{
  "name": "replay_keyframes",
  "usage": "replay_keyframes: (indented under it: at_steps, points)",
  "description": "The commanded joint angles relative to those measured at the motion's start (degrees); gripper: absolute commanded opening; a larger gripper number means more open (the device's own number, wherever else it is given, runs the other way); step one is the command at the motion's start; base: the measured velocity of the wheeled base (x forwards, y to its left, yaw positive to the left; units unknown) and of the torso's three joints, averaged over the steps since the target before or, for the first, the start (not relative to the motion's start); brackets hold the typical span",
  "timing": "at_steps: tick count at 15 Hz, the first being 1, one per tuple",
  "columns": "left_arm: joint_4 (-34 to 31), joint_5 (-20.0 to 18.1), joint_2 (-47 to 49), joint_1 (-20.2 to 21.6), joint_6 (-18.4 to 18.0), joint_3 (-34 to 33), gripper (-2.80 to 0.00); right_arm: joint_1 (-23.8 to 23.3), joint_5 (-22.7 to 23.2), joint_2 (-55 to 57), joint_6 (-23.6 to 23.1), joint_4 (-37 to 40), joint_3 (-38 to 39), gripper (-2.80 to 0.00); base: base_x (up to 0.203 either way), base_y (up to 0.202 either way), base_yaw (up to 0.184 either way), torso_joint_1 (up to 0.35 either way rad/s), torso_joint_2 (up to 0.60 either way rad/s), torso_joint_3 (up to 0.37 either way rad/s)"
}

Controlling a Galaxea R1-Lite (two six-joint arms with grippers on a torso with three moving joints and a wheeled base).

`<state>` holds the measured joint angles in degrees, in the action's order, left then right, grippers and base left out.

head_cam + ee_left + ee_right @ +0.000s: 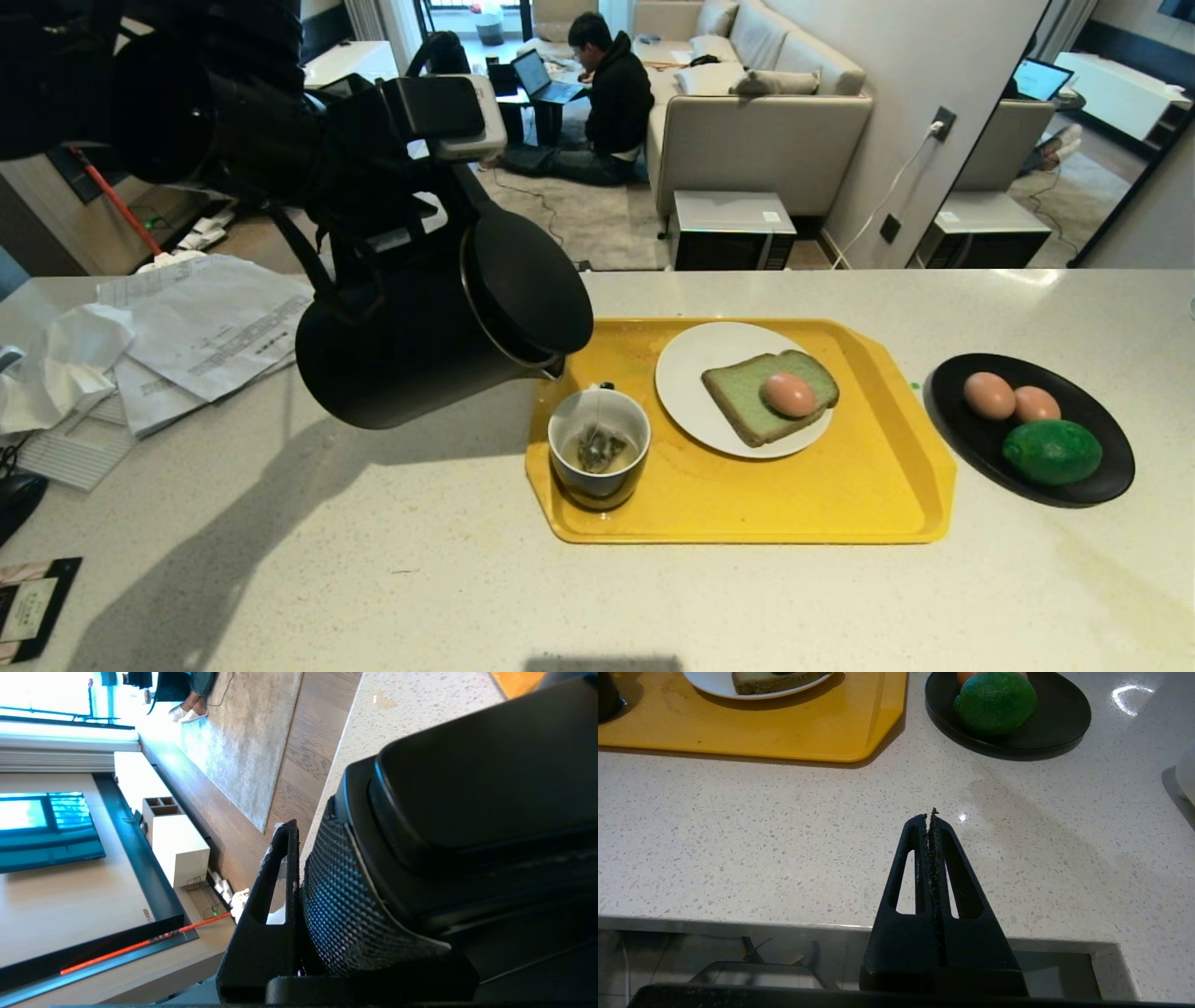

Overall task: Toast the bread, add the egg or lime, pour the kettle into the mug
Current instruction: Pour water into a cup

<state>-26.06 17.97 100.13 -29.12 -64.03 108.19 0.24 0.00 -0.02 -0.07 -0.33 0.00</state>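
While the heavy, rigid kettle (439, 327) is being tipped, its handle is being clamped between the left gripper (373, 233) fingers (271, 896).

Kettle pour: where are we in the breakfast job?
Done: the bread sits on the white plate with an egg on top. In hand: the left gripper holds the kettle tipped, spout above the mug, which shows a teabag in some liquid. No stream is visible. Left: finish pouring and set the kettle down. The right gripper is shut, idle at the counter edge.
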Motion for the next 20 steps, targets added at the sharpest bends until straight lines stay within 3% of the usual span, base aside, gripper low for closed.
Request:
replay_keyframes:
  at_steps: [1,13,20]
  points:
    - [-0.22,1.02,0.97,-0.68,-0.31,0.18,-2.80,0.02,0.00,0.02,-0.01,-0.02,0.00,-2.80,0.000,0.000,0.000,0.000,0.00,0.000]
    - [-4.70,4.76,3.49,-2.79,-2.41,2.99,-2.80,0.02,0.00,0.02,-0.10,-0.02,0.00,-2.80,0.000,0.000,0.000,0.000,0.00,0.000]
    - [-4.26,7.76,3.49,-3.48,-6.98,3.43,-2.80,0.02,0.00,0.02,-0.05,-0.02,0.04,-2.80,0.000,0.000,0.000,0.000,0.00,0.000]
